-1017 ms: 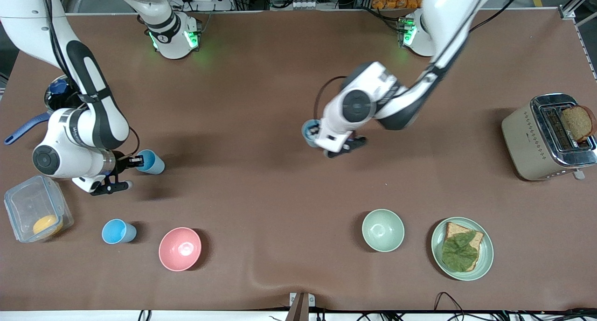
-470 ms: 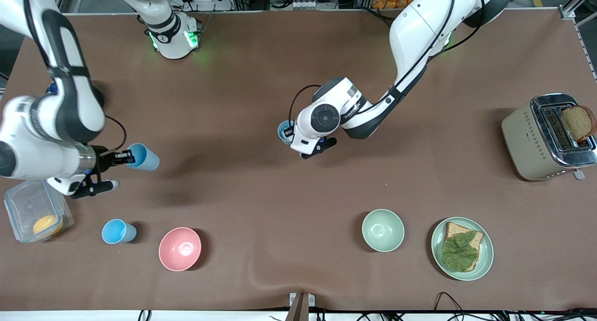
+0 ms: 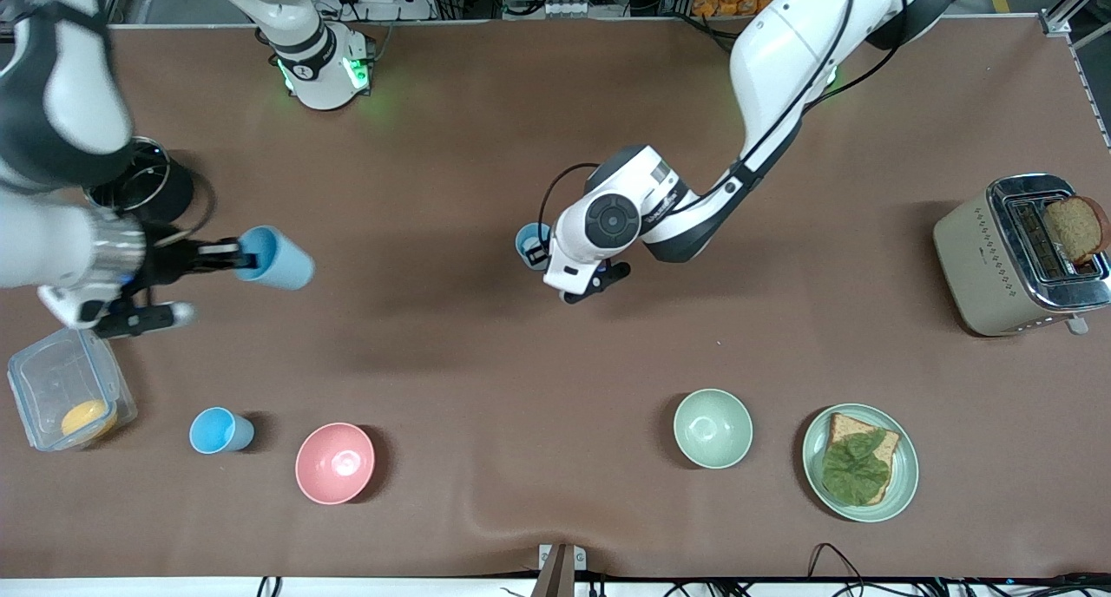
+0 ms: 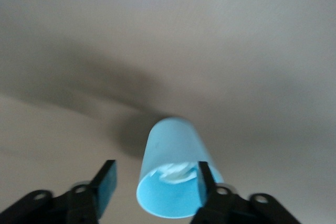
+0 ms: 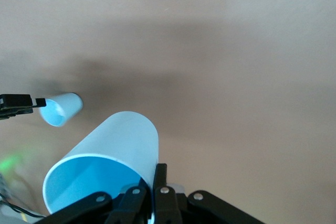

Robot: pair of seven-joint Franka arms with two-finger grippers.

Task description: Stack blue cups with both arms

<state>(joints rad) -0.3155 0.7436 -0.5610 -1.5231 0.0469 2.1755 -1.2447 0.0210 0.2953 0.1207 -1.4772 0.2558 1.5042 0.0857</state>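
Note:
My right gripper (image 3: 227, 255) is shut on the rim of a light-blue cup (image 3: 276, 259), held tilted in the air over the table's right-arm end. The right wrist view shows this cup (image 5: 118, 145) pinched in that gripper (image 5: 153, 178). My left gripper (image 3: 540, 254) is at a second blue cup (image 3: 528, 243) mid-table. In the left wrist view its jaws stand wide apart: one finger (image 4: 203, 179) is in the cup's (image 4: 173, 150) mouth, and the other finger (image 4: 106, 179) is clear of it. A third blue cup (image 3: 220, 430) stands near the front camera.
A pink bowl (image 3: 335, 462) sits beside the third cup. A pale green bowl (image 3: 713, 428), a plate with bread and lettuce (image 3: 814, 458) and a toaster (image 3: 972, 259) are toward the left arm's end. A clear container (image 3: 43, 380) and a dark pot (image 3: 156, 189) are at the right arm's end.
My right gripper has risen with its cup. My left arm moved its cup toward the right arm's end of the table, then began opening its gripper.

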